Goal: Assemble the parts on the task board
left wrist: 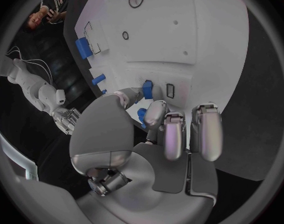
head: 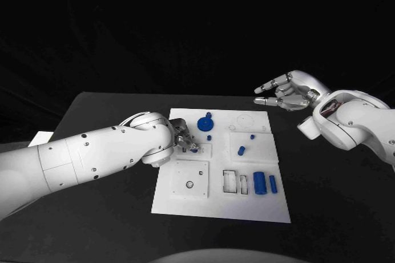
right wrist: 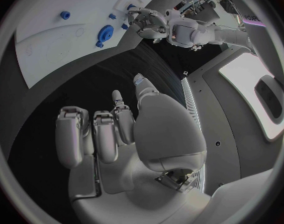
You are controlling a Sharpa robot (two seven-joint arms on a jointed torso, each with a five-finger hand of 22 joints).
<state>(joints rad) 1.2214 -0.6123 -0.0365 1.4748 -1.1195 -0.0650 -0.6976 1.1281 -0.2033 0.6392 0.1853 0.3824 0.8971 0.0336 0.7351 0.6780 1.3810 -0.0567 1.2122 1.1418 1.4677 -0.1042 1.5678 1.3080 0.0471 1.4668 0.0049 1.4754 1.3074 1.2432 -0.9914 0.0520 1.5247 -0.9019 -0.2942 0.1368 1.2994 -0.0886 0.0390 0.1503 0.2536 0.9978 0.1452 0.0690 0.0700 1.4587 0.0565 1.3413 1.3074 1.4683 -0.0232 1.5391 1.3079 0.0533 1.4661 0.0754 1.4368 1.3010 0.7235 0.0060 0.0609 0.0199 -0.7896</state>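
The white task board [head: 185,203] lies in the middle of the black table. My left hand [head: 182,138] hovers over the board's left middle. In the left wrist view its thumb and a finger pinch a small blue part [left wrist: 142,115] that stands beside a slot. A round blue part [head: 205,124] sits at the board's far side, with a blue cylinder [head: 260,182] and a blue bar [head: 273,184] at the near right. My right hand [head: 288,92] is raised beyond the far right corner, fingers apart, holding nothing.
Small blue pegs [head: 241,150] stand in the board's middle right. A white sheet [head: 39,138] lies at the table's left edge. Bare black table [head: 107,223] surrounds the board on all sides.
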